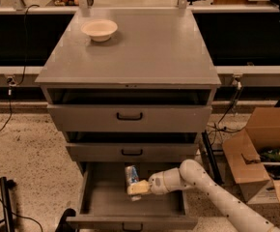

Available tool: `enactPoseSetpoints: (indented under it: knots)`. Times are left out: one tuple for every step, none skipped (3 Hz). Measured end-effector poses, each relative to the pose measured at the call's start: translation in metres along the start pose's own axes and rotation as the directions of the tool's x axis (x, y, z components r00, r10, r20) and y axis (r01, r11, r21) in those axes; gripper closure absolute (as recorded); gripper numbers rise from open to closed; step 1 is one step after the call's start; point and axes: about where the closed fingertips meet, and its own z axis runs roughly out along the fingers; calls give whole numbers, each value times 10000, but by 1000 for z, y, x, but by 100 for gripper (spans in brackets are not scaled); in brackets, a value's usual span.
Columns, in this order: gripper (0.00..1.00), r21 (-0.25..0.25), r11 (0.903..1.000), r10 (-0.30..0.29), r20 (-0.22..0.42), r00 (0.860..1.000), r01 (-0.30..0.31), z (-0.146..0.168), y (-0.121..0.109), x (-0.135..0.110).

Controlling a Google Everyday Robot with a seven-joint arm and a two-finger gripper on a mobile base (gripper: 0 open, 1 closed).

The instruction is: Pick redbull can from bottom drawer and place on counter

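Small slim silver-and-blue redbull can (131,174) is lifted off the floor of the pulled-out deep grey metal bottom drawer (106,202), held in the white arm's gripper (139,187). Gripper is shut, pinching the can. Flat grey counter (145,52) lies at 12 o'clock.

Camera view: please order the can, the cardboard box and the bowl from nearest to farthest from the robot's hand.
The hand is in the open bottom drawer.
1. Can: in the hand, same drawer.
2. Cardboard box: floor, right side.
3. Bowl: on the counter, back left.
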Motion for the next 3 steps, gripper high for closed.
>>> enactPoseSetpoints:
  knots:
    - [100, 379, 9913, -1289, 865, 9879, 1261, -40, -74, -21]
    - [100, 643, 9754, -2182, 1500, 9643, 2108, -79, -135, -39]
    - [100, 435, 9697, -2444, 1691, 9548, 2405, -119, -185, -38]
